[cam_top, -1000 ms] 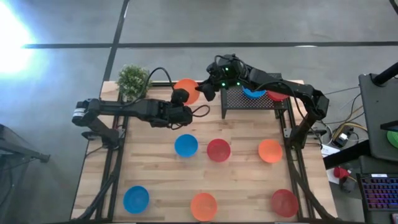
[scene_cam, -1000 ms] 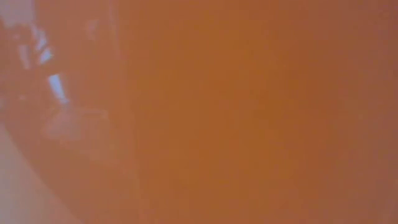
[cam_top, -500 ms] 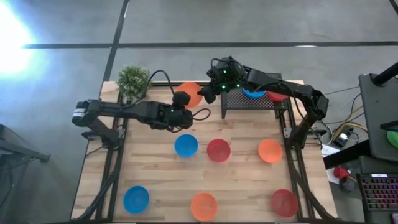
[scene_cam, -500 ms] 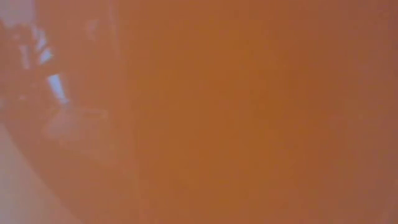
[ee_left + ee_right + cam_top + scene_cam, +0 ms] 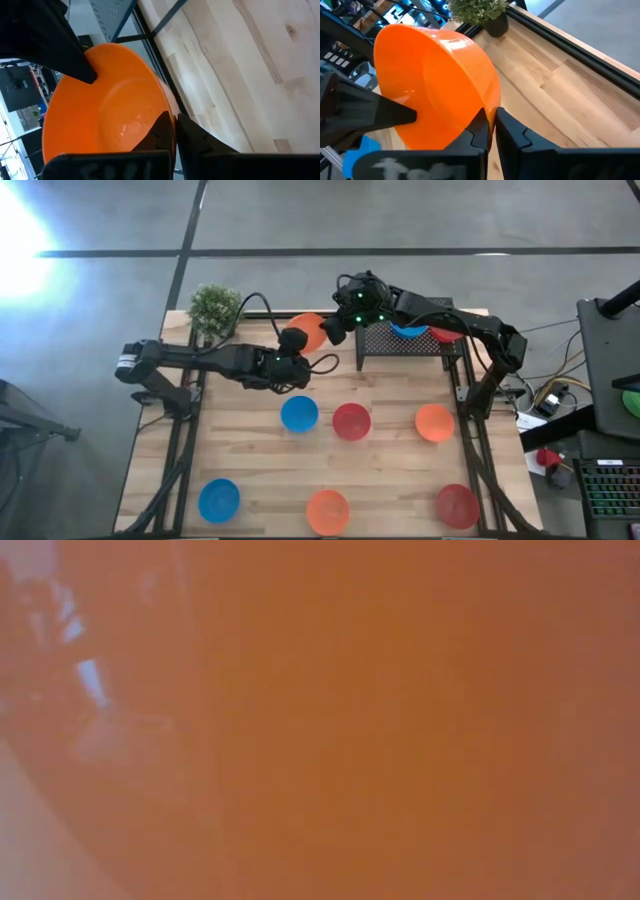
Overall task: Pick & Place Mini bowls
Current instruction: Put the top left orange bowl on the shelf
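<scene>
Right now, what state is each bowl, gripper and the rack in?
Orange bowl: lifted near the table's far edge, its rim pinched by both grippers.
Left gripper: shut on the orange bowl's rim.
Right gripper: shut on the opposite rim.
Wire rack: holds a blue bowl and a red bowl.
Six other bowls on the table, such as the centre red one: upright, untouched.
Potted plant: upright at the far left corner.

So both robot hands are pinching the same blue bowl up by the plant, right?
Almost. Both are pinching one bowl near the plant, but it is an orange bowl, not blue. The left wrist view shows the left gripper shut on its rim, and the right wrist view shows the right gripper shut on it too.
</scene>
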Controlling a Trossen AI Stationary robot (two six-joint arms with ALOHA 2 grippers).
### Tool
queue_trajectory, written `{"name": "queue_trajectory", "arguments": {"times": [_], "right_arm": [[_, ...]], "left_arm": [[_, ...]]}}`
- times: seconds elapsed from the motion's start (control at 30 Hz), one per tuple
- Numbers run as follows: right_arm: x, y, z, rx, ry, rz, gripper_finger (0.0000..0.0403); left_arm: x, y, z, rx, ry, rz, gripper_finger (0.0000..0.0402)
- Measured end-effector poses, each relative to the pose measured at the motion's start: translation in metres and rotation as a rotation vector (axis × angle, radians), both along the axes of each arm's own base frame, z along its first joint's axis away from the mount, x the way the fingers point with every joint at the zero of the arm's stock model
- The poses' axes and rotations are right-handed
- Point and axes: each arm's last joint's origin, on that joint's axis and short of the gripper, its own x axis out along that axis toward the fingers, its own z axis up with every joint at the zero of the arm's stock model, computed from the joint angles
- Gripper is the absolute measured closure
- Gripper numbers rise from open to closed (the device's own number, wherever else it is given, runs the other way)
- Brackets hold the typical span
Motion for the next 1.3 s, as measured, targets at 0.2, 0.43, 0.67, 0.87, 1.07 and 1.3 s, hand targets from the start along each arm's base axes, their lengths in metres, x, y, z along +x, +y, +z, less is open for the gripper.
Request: {"name": "queue_trajectory", "arguments": {"times": [0.2, 0.43, 0.67, 0.87, 1.07, 1.3], "right_arm": [[0.0, 0.0, -0.001, 0.005, 0.002, 0.006, 0.0391], [0.0, 0.0, -0.001, 0.004, 0.004, 0.011, 0.0392], [-0.002, -0.004, -0.001, -0.026, 0.022, -0.024, 0.0393], [-0.011, -0.02, -0.002, -0.028, 0.036, -0.069, 0.0393], [-0.027, -0.045, -0.001, -0.026, 0.047, -0.152, 0.0393], [-0.05, -0.068, -0.006, -0.004, 0.122, -0.199, 0.0393]], "left_arm": [[0.002, 0.0, -0.001, 0.003, -0.011, 0.004, 0.0369], [0.003, 0.0, 0.0, 0.004, -0.03, 0.015, 0.0331], [0.004, 0.0, 0.001, -0.019, -0.093, 0.055, 0.0295], [0.005, 0.0, 0.001, -0.05, -0.144, 0.096, 0.0287], [0.004, 0.0, -0.001, -0.102, -0.203, 0.153, 0.0287], [0.004, 0.0, 0.0, -0.152, -0.287, 0.222, 0.0287]]}}
